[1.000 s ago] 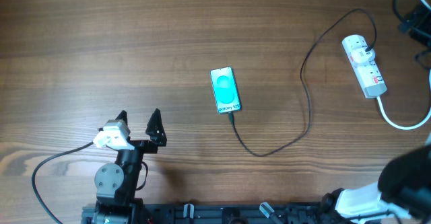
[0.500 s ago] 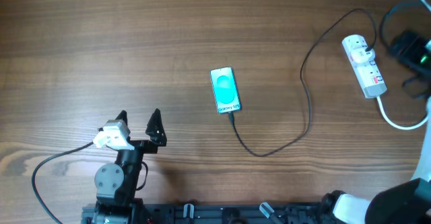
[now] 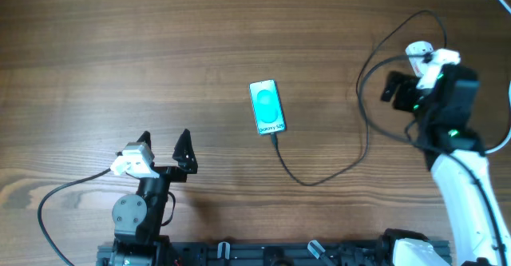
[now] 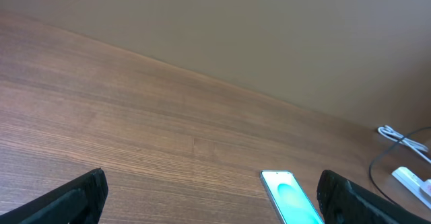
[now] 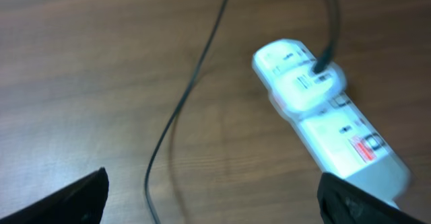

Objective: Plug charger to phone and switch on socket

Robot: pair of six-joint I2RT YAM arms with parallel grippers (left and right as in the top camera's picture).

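Carried the right fingers spread wide and empty over the socket, likely on the way to the charger cable nearer the front edge. Saw the phone flat at mid-desk, with the charger looping loosely from the socket to its near end, seemingly seated, though too small to confirm. Parked the left fingers open and empty near the front edge of the desk, well apart from the phone, probably to stay clear. Found bare wood round the socket save for charger slack alongside; moved sideways past the socket while lowering.
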